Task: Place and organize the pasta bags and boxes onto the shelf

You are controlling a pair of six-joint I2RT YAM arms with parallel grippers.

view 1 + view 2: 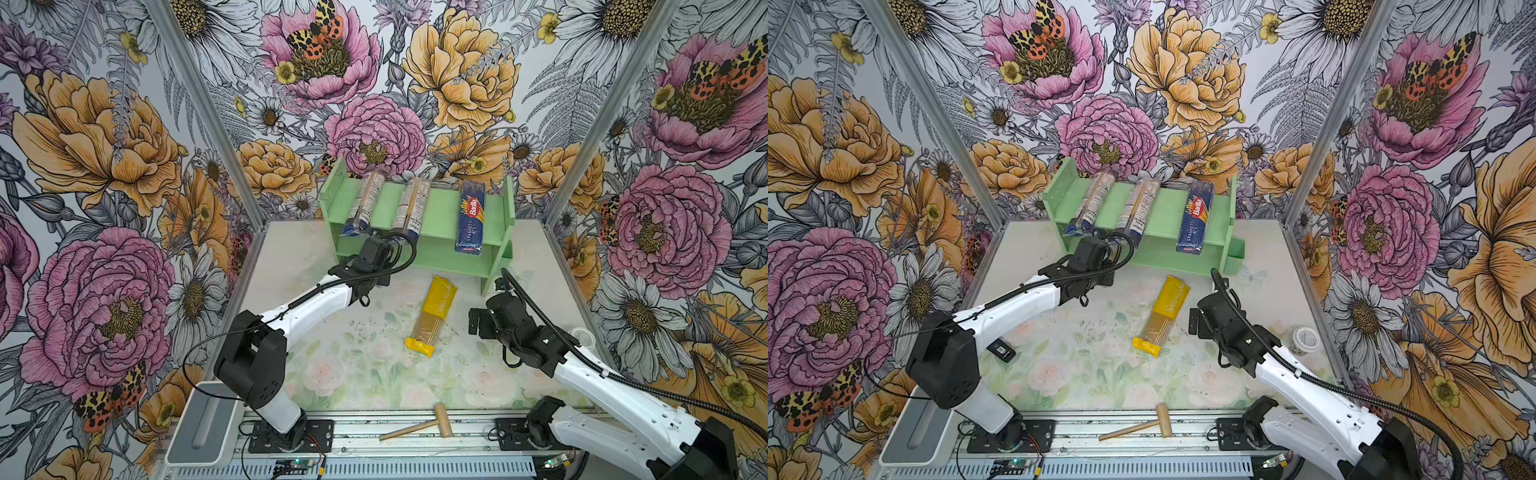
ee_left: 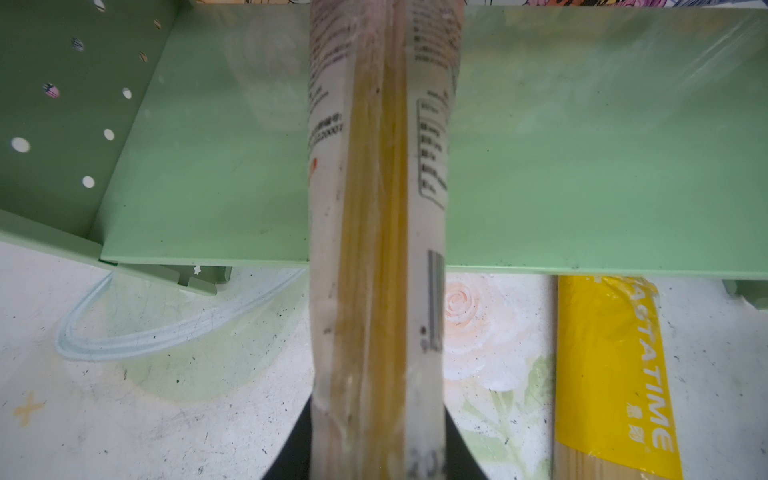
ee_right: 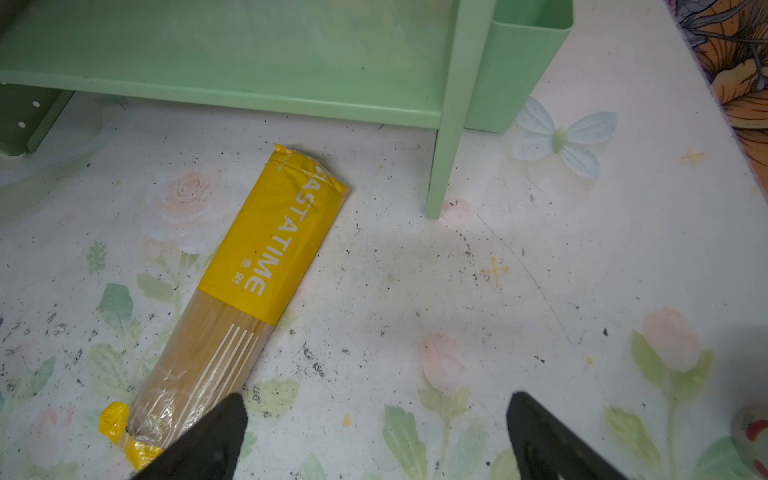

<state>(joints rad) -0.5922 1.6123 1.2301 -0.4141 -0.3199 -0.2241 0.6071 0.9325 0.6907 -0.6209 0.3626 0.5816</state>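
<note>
The mint-green shelf (image 1: pixel 440 208) stands at the back of the table. Two clear blue-ended bags (image 1: pixel 365 199) (image 1: pixel 411 205) and the dark blue Barilla box (image 1: pixel 471 218) lie front to back on its top tier. My left gripper (image 2: pixel 378 419) is at the bags' near ends, shut on a clear spaghetti bag (image 2: pixel 374 208) that runs over the top tier (image 2: pixel 582 145). Its body hides which bag in both top views. The yellow bag (image 1: pixel 434 316) lies on the table before the shelf. My right gripper (image 3: pixel 376 399) hangs open and empty beside the yellow bag's (image 3: pixel 266 249) near end.
A wooden mallet (image 1: pixel 428 424) lies on the front rail. A white-lidded jar (image 1: pixel 1305 338) stands at the table's right edge and a grey box (image 1: pixel 203 424) at the front left. A green cup (image 3: pixel 523 62) hangs on the shelf's right side. Flowered walls close in three sides.
</note>
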